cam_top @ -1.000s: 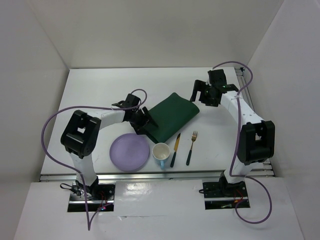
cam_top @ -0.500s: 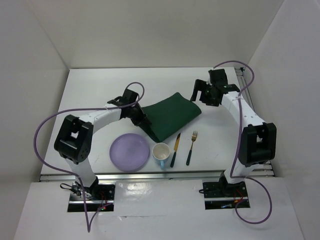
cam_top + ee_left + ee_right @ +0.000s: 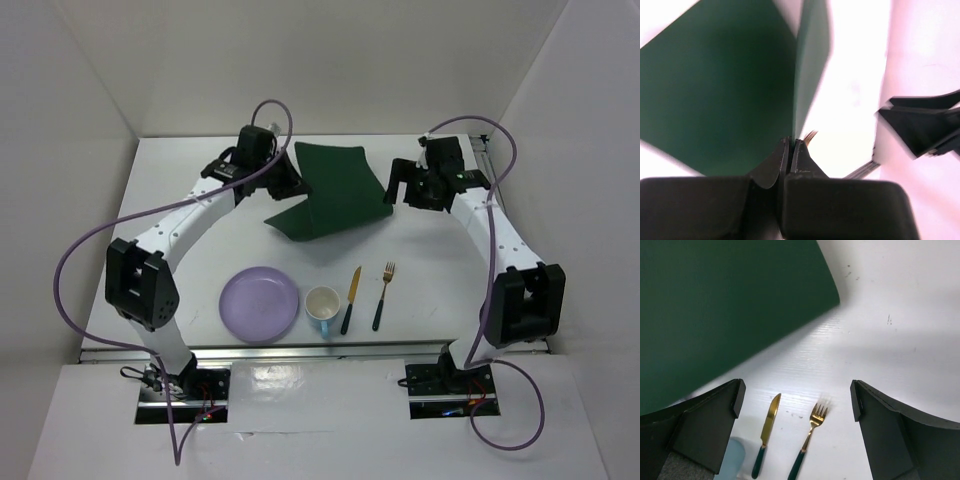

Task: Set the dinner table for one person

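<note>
White dinner table (image 3: 180, 170) spread beneath everything, arm bases at its near edge. At far left-centre, left gripper (image 3: 290, 186) pinched tight on one edge of the dark green placemat (image 3: 335, 190); in the left wrist view, fingertips pressed together on the cloth. Placemat bent along a crease, shadow on the table below. Along the near side: lilac plate (image 3: 260, 305), white mug with blue handle (image 3: 322, 305) just beside it, then gold knife (image 3: 350, 300) and gold fork (image 3: 383, 296), near each other but apart. At far right, right gripper (image 3: 408, 190) spread wide, holding nothing, beside the placemat's right edge.
</note>
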Tool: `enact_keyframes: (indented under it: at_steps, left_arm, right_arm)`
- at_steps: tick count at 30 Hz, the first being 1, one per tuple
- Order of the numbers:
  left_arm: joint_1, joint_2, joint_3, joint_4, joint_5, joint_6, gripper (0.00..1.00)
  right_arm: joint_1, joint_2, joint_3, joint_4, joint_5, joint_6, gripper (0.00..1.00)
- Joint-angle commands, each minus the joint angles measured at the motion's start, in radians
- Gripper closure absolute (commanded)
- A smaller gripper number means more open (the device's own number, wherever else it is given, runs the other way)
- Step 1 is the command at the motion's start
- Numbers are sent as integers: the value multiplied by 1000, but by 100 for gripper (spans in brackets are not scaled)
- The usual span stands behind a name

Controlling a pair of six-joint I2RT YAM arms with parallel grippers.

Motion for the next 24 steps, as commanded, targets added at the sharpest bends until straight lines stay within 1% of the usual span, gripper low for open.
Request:
enact_keyframes:
  at_steps: [1, 3, 5, 6, 7, 8, 9, 11, 12, 13, 15, 16, 18, 19, 20, 24]
  left_arm:
    - [-1, 35, 158, 3, 13, 121, 100]
    - [-1, 66, 269, -30, 23, 166, 100]
    - [-1, 75, 341, -58, -14, 192, 100]
    - [-1, 75, 360, -58, -14, 192, 100]
    - [-1, 87, 378, -58, -14, 192, 100]
    - [-1, 97, 399, -58, -23, 192, 100]
    - [-1, 109, 448, -67, -23, 192, 100]
    - [-1, 149, 498, -67, -11, 192, 100]
    - [-1, 158, 516, -78, -11, 181, 100]
    - [-1, 167, 539, -78, -2, 170, 100]
    - [-1, 180, 554, -78, -2, 161, 100]
    - [-10, 180, 565, -78, -2, 161, 100]
    - [-10, 180, 565, -78, -2, 161, 100]
    - [-10, 180, 565, -69, -2, 161, 100]
    - [-10, 180, 565, -69, -2, 161, 100]
    - [-10, 180, 565, -69, -2, 161, 100]
  right_arm:
    - [-6, -69, 8, -14, -65, -37, 0]
    - [-6, -78, -2, -5, -113, -46, 0]
    - [-6, -91, -11, 4, -164, -46, 0]
    - [-6, -106, -21, 24, -193, -30, 0]
    - [-6, -117, -21, 43, -254, -19, 0]
    - [-6, -126, -30, 60, -274, 24, 0]
    - [6, -126, -30, 104, -288, 51, 0]
    - [73, -161, -54, 159, -305, 99, 0]
    - [102, -161, -64, 190, -290, 154, 0]
    - [165, -175, -73, 246, -255, 180, 0]
    - [230, -175, -83, 285, -207, 252, 0]
    - [283, -175, -84, 319, -170, 280, 0]
    - [331, -175, -93, 362, -147, 347, 0]
    - [378, -184, -105, 404, -109, 368, 0]
    - [400, -184, -105, 423, -87, 377, 0]
    - [480, -146, -81, 408, 29, 429, 0]
